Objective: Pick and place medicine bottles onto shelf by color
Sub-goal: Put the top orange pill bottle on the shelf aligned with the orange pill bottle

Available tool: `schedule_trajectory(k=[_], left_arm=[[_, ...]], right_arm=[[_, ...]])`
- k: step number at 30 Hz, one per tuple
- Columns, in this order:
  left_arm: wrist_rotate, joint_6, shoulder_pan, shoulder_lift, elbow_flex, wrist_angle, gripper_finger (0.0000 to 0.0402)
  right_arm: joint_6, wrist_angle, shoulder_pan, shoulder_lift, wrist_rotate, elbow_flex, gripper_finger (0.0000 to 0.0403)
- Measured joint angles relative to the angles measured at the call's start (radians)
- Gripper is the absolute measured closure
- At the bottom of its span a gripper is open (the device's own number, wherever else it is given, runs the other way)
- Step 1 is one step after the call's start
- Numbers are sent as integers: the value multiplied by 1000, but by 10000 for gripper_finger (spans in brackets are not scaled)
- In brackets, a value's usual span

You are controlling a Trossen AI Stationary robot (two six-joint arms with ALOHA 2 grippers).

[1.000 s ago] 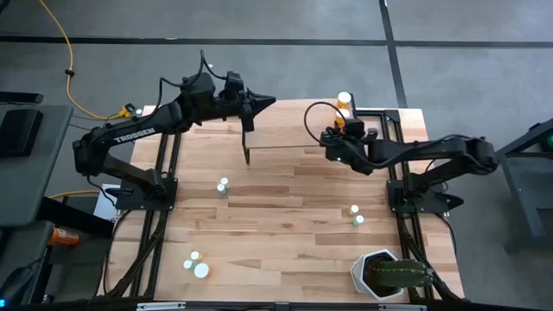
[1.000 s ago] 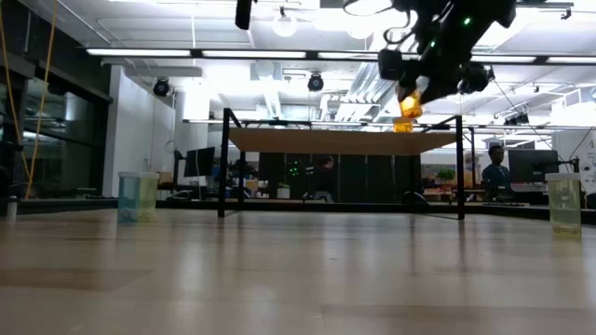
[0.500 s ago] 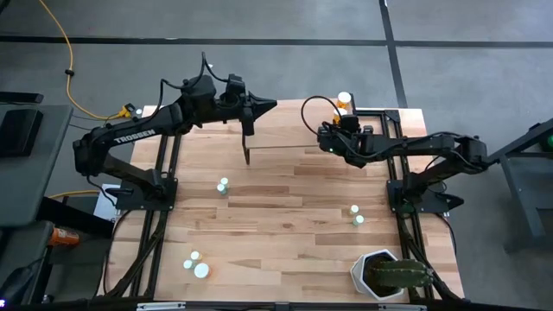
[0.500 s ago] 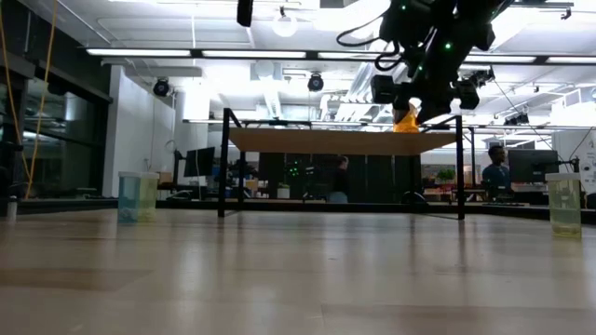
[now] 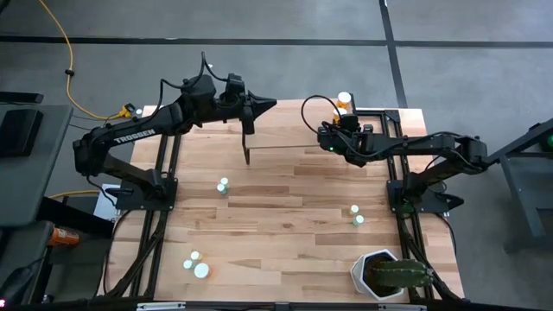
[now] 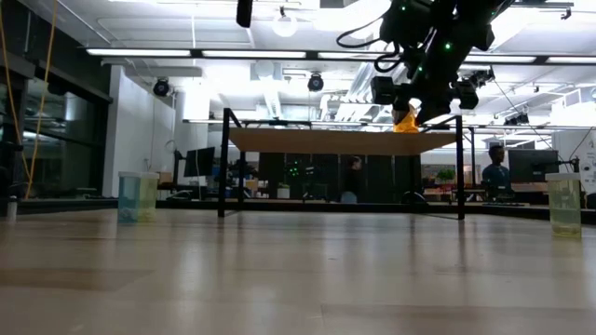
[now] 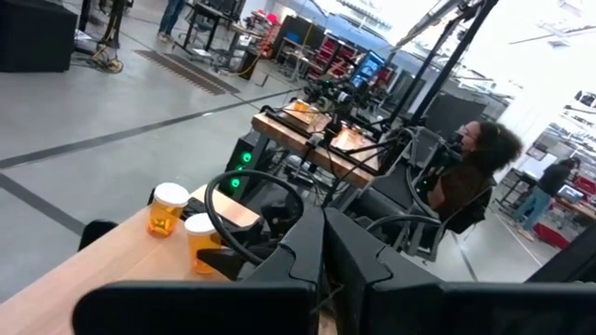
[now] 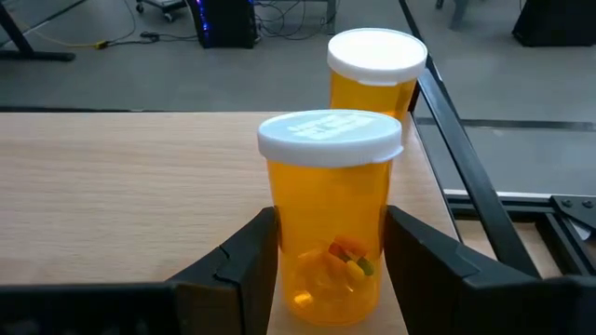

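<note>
My right gripper (image 5: pixel 340 123) is shut on an orange medicine bottle (image 8: pixel 328 223) with a white cap, over the right end of the shelf (image 5: pixel 294 130), a light-wood board on black legs at the table's far side. A second orange bottle (image 8: pixel 376 74) stands just behind it on the board, near the far right corner. My left gripper (image 5: pixel 270 104) hangs shut and empty above the shelf's far left corner. Loose pale blue and green bottles stand on the table (image 5: pixel 223 185), (image 5: pixel 355 215), (image 5: pixel 195 264). My right gripper pinches the orange bottle's body below the cap, one finger (image 8: pixel 244 265) on each side wall (image 8: pixel 279 251). The fingers come slanting down from the near side toward the far edge. The bottle stands upright, its base (image 6: pixel 405 127) at the level of the shelf's top.
A white pot with a green plant (image 5: pixel 386 275) stands at the table's near right corner. Between the shelf and the loose bottles the wooden tabletop (image 5: pixel 285 199) lies bare. In the low view a blue bottle (image 6: pixel 138 195) and a greenish one (image 6: pixel 563 205) flank the shelf legs.
My right gripper has gone down and a little toward the table's far left with the orange bottle, bringing its base to the shelf's top, then held still. The bottle stays upright.
</note>
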Motion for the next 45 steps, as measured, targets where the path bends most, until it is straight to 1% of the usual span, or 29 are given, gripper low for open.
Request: schedule_trajectory(k=[9,13,19,22,27,32,37,39,45], left_arm=[[0,0,0,0,0,0,401],[0,0,0,0,0,0,401],[1,0,0,1,0,0,401],[1,0,0,1,0,1,401],[1,0,0,1,0,1,401],[1,-1,0,1,0,1,401],[1,-1,0,1,0,1,401],[1,-1,0,1,0,1,401],[1,-1,0,1,0,1,401]], right_arm=[[0,-2,0,0,-2,0,237],[0,-2,0,0,-5,0,214],[0,-6,0,2,-38,-2,175],[0,-4,0,2,-45,-2,168],[0,-8,0,0,-56,1,167],[-3,-67,1,-3,-58,49,167],[-86,-177,1,-3,-76,134,167],[-109,-226,1,-3,-93,165,166],[-156,-341,1,-4,-93,230,166]])
